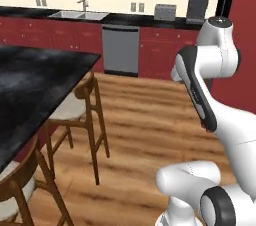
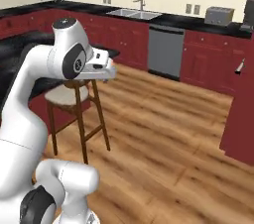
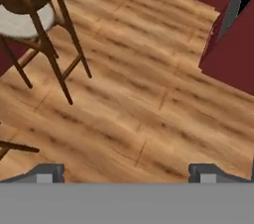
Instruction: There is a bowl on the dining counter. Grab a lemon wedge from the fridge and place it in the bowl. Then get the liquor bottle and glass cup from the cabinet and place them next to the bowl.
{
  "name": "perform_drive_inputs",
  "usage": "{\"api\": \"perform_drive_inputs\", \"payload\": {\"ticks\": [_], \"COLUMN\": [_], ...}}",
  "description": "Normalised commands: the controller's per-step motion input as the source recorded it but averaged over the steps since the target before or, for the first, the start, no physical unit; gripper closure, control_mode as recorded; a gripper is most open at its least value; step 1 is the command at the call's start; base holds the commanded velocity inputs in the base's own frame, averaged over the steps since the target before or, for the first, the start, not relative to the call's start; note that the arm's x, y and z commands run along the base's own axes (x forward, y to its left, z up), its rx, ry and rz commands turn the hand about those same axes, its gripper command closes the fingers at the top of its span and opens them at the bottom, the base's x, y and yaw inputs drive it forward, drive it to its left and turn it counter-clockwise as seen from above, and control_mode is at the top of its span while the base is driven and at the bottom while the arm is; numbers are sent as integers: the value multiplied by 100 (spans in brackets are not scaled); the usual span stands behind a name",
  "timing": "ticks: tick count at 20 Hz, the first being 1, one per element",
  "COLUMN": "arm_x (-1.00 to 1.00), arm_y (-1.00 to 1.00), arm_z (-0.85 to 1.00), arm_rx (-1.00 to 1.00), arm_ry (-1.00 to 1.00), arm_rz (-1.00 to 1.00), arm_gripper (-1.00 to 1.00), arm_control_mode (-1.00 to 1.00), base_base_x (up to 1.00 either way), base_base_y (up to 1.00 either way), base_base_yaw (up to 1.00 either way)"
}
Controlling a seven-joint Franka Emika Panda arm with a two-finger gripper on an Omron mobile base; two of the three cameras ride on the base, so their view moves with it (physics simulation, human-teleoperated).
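— How much room is there ahead?

— A broad stretch of bare wooden floor (image 1: 150, 120) runs from the robot to the far run of red cabinets (image 2: 208, 62) and the grey dishwasher (image 1: 120, 50).

— What blocks the left side?

— The dining counter (image 1: 35, 90) with its black marbled top juts in there, and a wooden stool (image 1: 82, 115) stands tucked against its corner, legs splayed onto the floor. A second stool (image 1: 20, 190) sits nearer the robot.

— And to the right?

— A tall dark red cabinet side (image 2: 243, 114) closes in that edge.

— Under the gripper (image 3: 126, 171)?

— Its fingers stand wide apart over open floor, with the stool (image 3: 37, 25) off to one side.
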Motion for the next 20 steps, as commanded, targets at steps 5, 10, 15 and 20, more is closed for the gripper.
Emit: {"api": "perform_drive_inputs", "payload": {"ticks": [5, 10, 15, 20], "arm_x": [0, 0, 0, 0], "arm_y": [0, 0, 0, 0], "arm_z": [0, 0, 0, 0], "arm_rx": [0, 0, 0, 0], "arm_ry": [0, 0, 0, 0], "arm_rz": [0, 0, 0, 0], "arm_gripper": [-100, -100, -100, -100], "arm_control_mode": [100, 100, 100, 100], "base_base_x": [14, 76, 100, 100], "base_base_y": [0, 30, 25, 33], "base_base_yaw": [-74, -44, -24, -17]}}
